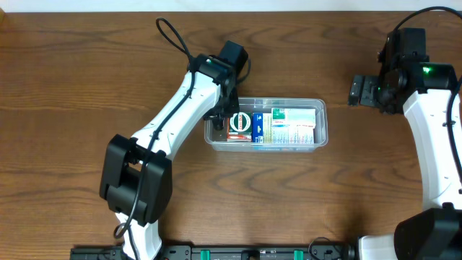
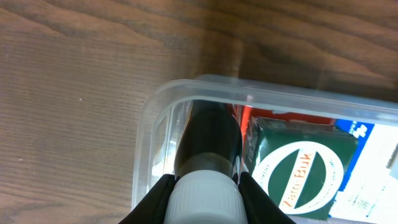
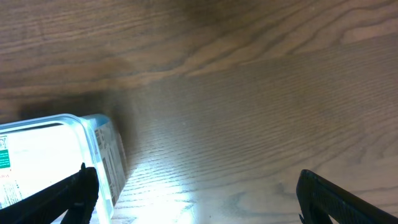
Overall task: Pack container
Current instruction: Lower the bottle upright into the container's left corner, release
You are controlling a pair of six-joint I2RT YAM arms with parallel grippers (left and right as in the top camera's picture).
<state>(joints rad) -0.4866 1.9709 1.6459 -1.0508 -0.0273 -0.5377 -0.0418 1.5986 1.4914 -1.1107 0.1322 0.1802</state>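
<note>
A clear plastic rectangular container (image 1: pixel 289 100) sits on the brown wooden table (image 1: pixel 72 87), near the middle, with its long side running left to right. The left gripper (image 2: pixel 205 186) reaches over its left end and is clamped on the white cap of a dark cylindrical bottle with a white cap (image 2: pixel 208 137). The bottle is upright inside the tub, close against the left wall. Just beside it stands a green box with a round white logo (image 2: pixel 301 174), so the bottle has only a narrow slot between wall and box. Further right are a blue-and-white box (image 1: pixel 258 126) and a white box with green print (image 1: pixel 294 124), which together fill the rest of the tub. The right gripper (image 3: pixel 199 199) hangs well apart from the container, off its right end, with its black fingers (image 3: pixel 71 196) spread wide and only bare wood between them.
</note>
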